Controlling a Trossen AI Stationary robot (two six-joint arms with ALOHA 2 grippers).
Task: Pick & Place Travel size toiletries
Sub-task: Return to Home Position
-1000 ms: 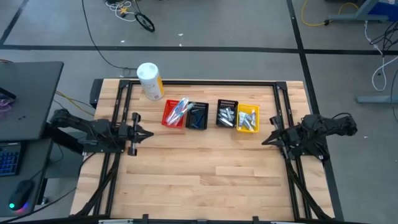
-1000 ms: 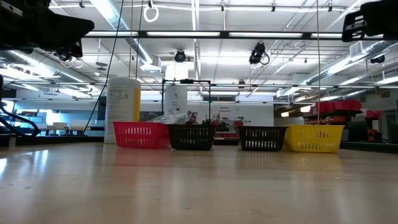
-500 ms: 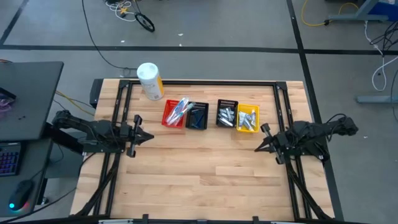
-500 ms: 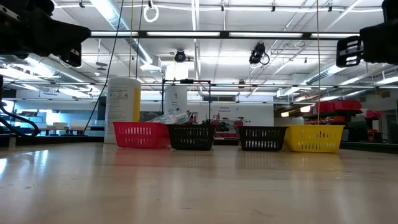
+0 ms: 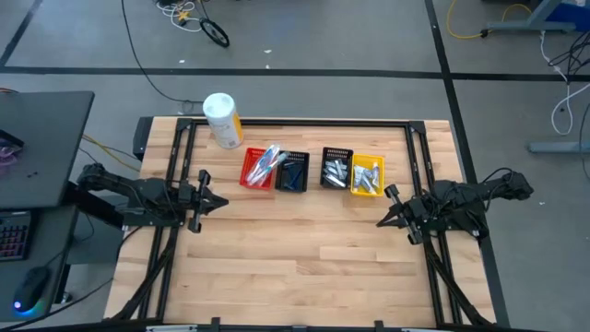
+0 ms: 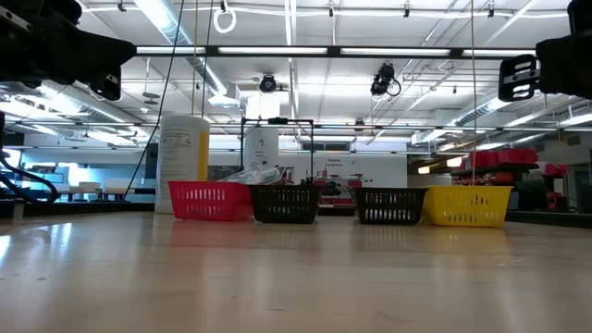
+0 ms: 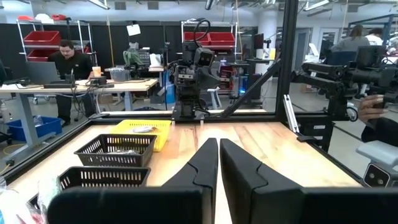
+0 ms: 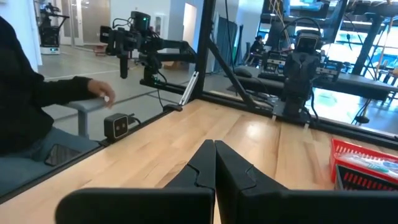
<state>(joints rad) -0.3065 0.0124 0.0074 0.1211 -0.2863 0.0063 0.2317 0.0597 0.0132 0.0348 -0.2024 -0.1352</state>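
Note:
The toiletries lie in a row of four small bins at the table's far middle. Toothbrushes (image 5: pixel 267 159) stick out of the red bin (image 5: pixel 256 171), blue razors fill a black bin (image 5: pixel 293 173), and white tubes (image 5: pixel 336 171) fill the other black bin and the yellow bin (image 5: pixel 367 176). My left gripper (image 5: pixel 224 202) hovers shut by the table's left side, pointing right, its shut fingers in the left wrist view (image 7: pixel 219 143). My right gripper (image 5: pixel 380 221) hovers shut by the right side, pointing left, also in its wrist view (image 8: pixel 214 144). Both hold nothing.
A big white-and-yellow cylinder (image 5: pixel 222 119) stands at the far left corner, beside the red bin. Bare wood spans the near half of the table (image 5: pixel 295 267). A dark frame rail edges the table. A seated person's hand (image 8: pixel 99 90) shows beyond the table's edge.
My right gripper has moved out from the right edge toward the table's left and near side, and has come lower. My left arm has dipped slightly. The bins and their contents have stayed put.

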